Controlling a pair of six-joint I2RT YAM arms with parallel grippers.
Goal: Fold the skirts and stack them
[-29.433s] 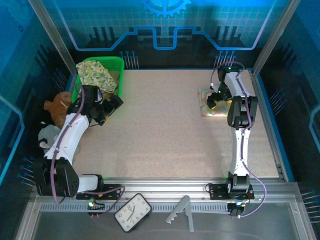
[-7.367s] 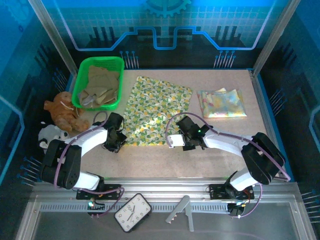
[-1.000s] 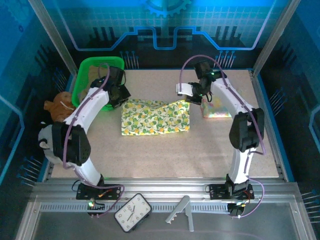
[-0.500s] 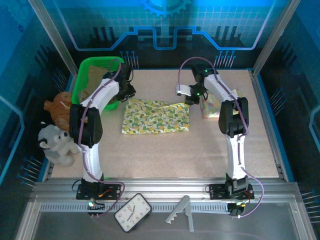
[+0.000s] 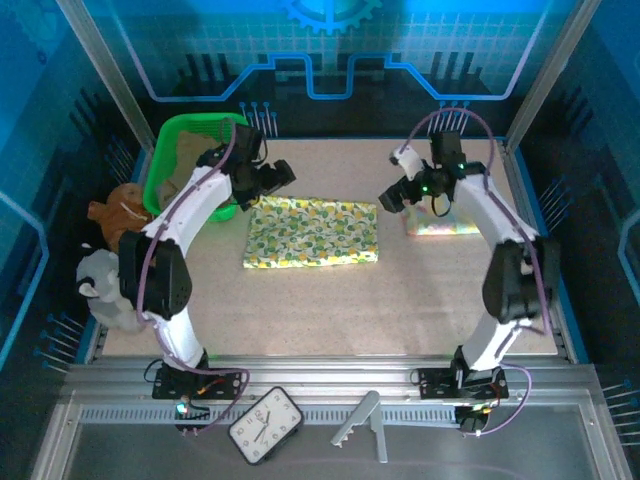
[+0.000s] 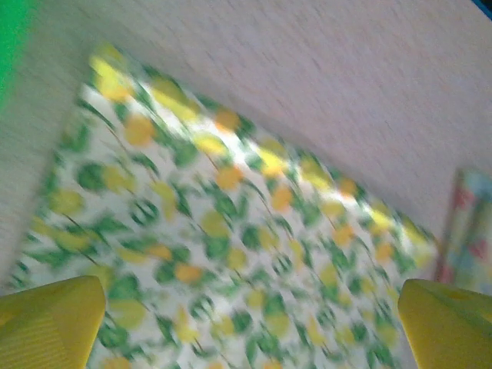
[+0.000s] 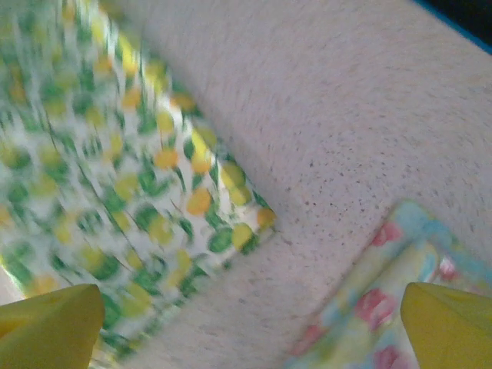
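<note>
Floral skirt (image 5: 311, 232): long axis left-right on desk (image 5: 330, 300). Left claw (image 5: 283, 172) over its far-left corner, right claw (image 5: 393, 197) beside its far-right corner; both spread, empty.

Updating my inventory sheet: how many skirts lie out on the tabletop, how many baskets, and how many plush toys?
Skirts on the tabletop: 2, the floral skirt and the patchwork skirt
Baskets: 1, the green basket
Plush toys: 2, the brown plush and the white plush
Total: 5
</note>
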